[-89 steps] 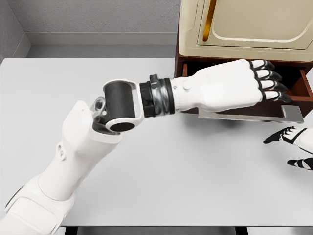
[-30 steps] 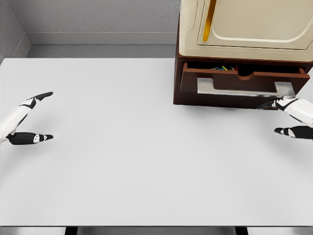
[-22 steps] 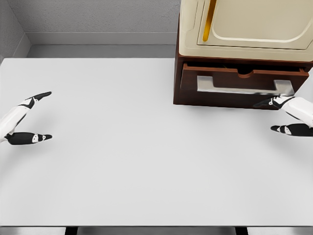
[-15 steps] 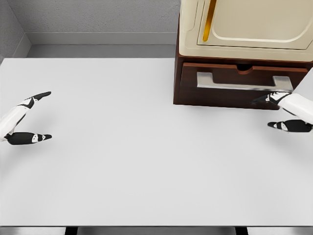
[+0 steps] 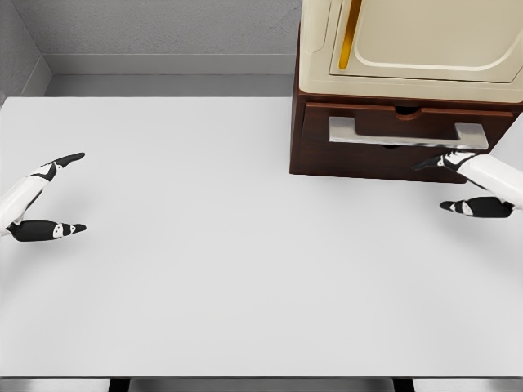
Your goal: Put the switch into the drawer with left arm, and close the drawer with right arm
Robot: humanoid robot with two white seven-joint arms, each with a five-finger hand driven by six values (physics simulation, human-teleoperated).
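1. The drawer (image 5: 400, 129) sits pushed in, front flush with the dark wooden cabinet (image 5: 327, 155); the switch isn't visible anywhere, presumably shut inside.
2. That drawer looks stiff and rigid, likely sliding on rails; the silver bar handle (image 5: 406, 133) across its front is the obvious place to hold or press.
3. Right hand (image 5: 474, 184), just below and right of the handle, fingers loosely spread, gripping nothing; one fingertip points at the drawer's lower edge, contact unclear.
4. Above the drawer, a cream-coloured box (image 5: 409, 45) tops the cabinet, so approach is from the front only.
5. Left of the cabinet, the white table (image 5: 204, 269) offers wide room.
6. Left hand (image 5: 37, 204) hangs far left of the cabinet, fingers spread, empty.
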